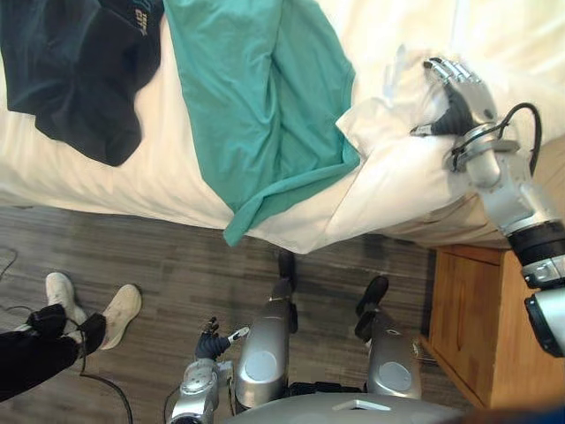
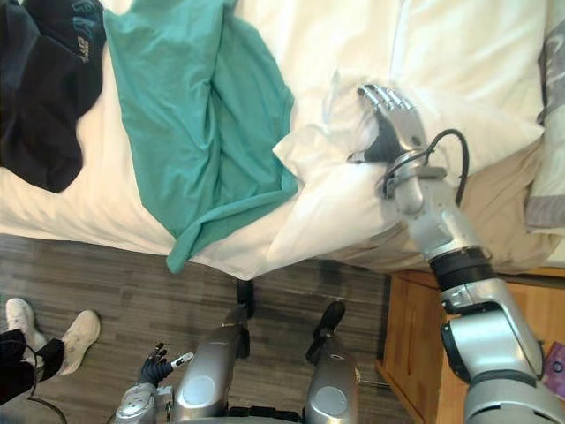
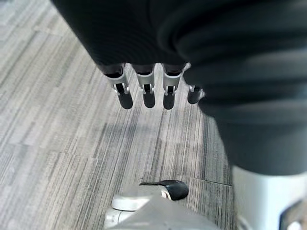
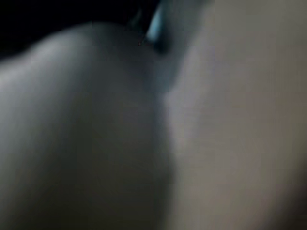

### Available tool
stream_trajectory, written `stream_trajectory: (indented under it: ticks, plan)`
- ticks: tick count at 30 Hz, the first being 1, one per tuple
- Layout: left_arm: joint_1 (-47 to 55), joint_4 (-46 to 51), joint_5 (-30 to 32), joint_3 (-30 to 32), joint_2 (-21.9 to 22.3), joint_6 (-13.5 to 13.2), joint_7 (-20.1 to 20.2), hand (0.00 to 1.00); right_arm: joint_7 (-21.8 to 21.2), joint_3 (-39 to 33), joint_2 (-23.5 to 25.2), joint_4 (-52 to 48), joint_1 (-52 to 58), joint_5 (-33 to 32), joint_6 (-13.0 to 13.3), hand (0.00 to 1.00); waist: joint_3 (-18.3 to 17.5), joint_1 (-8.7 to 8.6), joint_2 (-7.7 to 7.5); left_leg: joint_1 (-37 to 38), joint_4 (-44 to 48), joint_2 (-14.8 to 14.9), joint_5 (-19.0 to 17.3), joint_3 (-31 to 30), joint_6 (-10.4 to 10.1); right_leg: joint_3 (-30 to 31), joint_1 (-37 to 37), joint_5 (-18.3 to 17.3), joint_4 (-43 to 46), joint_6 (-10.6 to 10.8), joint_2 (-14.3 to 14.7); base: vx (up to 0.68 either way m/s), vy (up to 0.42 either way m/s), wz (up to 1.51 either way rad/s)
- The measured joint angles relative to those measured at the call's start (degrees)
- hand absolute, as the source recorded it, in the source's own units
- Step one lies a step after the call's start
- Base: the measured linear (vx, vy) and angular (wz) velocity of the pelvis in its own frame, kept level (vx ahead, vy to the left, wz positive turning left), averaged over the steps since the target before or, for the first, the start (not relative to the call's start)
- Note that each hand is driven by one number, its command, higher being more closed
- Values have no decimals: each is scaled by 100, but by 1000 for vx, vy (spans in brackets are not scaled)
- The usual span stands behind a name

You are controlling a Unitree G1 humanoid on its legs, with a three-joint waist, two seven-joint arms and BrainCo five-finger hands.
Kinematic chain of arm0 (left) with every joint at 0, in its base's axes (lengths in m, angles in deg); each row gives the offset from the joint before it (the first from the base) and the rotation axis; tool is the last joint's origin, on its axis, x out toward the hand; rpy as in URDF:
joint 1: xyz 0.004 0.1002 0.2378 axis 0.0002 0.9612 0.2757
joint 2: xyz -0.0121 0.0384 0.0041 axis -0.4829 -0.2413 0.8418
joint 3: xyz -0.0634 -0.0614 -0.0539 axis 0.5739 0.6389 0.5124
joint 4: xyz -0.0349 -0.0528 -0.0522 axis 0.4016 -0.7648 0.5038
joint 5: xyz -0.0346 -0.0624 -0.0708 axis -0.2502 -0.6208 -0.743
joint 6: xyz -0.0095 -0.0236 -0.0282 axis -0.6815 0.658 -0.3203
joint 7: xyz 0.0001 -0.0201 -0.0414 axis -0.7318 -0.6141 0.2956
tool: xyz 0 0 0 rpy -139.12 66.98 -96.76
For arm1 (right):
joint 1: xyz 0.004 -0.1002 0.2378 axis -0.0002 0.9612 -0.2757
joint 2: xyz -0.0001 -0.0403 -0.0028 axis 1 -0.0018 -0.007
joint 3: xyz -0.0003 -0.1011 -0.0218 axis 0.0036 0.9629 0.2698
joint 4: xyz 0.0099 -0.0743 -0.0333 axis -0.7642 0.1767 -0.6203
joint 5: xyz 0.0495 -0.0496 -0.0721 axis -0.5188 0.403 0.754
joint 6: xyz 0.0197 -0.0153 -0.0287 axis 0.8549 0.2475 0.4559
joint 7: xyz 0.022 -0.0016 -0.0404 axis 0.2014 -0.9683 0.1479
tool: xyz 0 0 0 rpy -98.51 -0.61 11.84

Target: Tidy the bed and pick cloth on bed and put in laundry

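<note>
Bed (image 1: 168, 181) across top of frame: teal cloth (image 1: 265, 97) upper centre, long axis toward the bed edge, just left of right hand (image 1: 455, 93), which lies straight-fingered on the white sheet (image 1: 388, 168); left hand (image 1: 210, 343) hangs slack, lower left, farther.

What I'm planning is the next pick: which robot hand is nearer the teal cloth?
Right. The right robot hand lies on the white bedding beside the teal cloth; the left robot hand hangs over the floor.

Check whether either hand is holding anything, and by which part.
Nothing is held. The right hand lies flat and open on the white duvet; the left hand hangs open over the floor.
</note>
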Motion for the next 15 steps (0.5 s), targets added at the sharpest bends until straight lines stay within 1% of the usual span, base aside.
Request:
stream_trajectory:
  ticks: [4, 8, 11, 13, 14, 15]
  plan:
    - [-14, 9, -117, -30, 3, -90, 9, 0, 78, -65, 0, 96, 30, -68, -2, 100, 14, -26, 30, 7, -4, -25, 15, 3, 11, 1, -8, 0, 26, 0, -30, 0, 0, 0]
    - [-46, 40, -106, -145, -16, -84, 3, 0, 83, -437, 63, -93, 398, -95, -45, 100, 13, -33, 31, 153, 3, -82, 16, -2, 14, -3, 164, 0, 26, 1, -87, 28, 16, 6]
    - [-54, 66, -31, -186, -25, -59, 3, 0, 91, -823, 296, -535, 1010, -92, -113, 100, -8, -52, 29, 438, -86, -109, 13, -1, 13, -2, 396, -1, 14, 2, -107, -2, 5, -1]
    - [-71, 58, 109, -191, -24, -13, 3, 0, 141, -1212, 571, -1017, 1613, -97, -133, 100, -85, -126, 19, 478, -79, -123, 14, 5, 13, 0, 477, 8, -60, 18, -108, -9, 6, -2]
    - [-71, 49, 136, -191, -24, 27, 3, 0, 151, -1282, 636, -1103, 1770, -97, -144, 100, -120, -148, 20, 494, -79, -125, 14, 8, 13, 0, 504, 17, -85, 34, -106, 0, 0, 0]
    - [-64, -19, 169, -190, -28, 65, 2, 0, 156, -1436, 818, -1311, 2178, -97, -174, 100, -228, -234, 3, 578, -85, -129, 13, 9, 12, 2, 598, 21, -118, 40, -102, 0, 0, 0]
